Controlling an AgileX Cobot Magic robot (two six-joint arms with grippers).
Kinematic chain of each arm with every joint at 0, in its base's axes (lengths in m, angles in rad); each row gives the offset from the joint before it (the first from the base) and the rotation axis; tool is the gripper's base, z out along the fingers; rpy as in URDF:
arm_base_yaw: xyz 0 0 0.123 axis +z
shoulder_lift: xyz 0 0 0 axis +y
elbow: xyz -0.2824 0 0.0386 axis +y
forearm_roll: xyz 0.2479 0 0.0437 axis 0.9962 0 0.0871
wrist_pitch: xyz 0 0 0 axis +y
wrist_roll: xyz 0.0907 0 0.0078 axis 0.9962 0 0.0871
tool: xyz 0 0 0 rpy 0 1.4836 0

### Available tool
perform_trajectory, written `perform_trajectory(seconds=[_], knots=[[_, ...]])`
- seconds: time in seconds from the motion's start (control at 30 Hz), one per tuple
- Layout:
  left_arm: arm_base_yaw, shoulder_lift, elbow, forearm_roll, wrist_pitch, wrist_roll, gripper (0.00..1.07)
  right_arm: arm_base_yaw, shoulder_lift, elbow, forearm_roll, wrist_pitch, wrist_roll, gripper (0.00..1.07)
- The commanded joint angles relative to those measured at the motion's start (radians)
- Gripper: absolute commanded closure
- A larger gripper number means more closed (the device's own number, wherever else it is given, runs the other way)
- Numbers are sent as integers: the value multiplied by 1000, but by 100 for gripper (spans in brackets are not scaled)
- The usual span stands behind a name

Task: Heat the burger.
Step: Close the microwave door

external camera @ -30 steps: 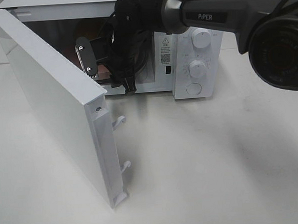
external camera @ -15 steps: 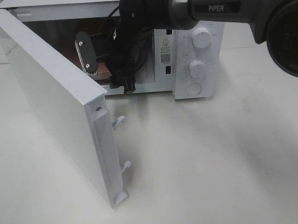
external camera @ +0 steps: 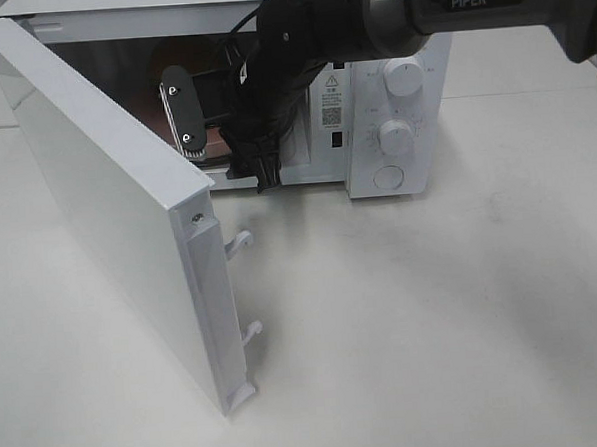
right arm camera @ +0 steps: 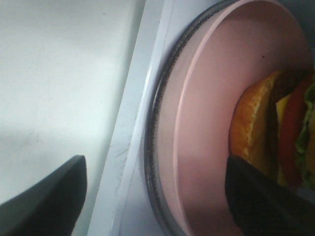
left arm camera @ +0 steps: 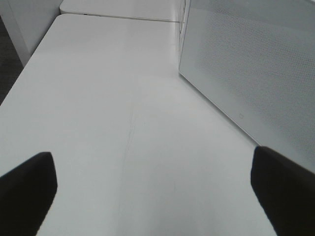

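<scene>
In the right wrist view the burger, golden bun with tomato, cheese and lettuce, lies on a pink plate. The plate rests on the glass turntable inside the microwave. My right gripper is open, one finger over the plate near the burger, the other out over the sill, holding nothing. From above, only one of its fingers shows in the oven's mouth, and the burger is hidden by the arm. My left gripper is open over bare table.
The microwave door stands swung wide open toward the front left, its latch hooks sticking out. Two knobs and a button sit on the right panel. White table stretches in front and to the right.
My right gripper's jaws have spread wider. The right arm has risen slightly, its finger still in the oven's mouth. The left side is unchanged.
</scene>
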Motion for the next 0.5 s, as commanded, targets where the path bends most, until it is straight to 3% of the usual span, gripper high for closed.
perform_trajectory(seconds=[0.03, 0.5], knots=[[1, -4, -9, 1, -2, -9, 7, 0, -37, 37, 7, -44, 8, 31], [1, -4, -9, 1, -2, -9, 7, 0, -174, 245, 7, -123, 38, 31]])
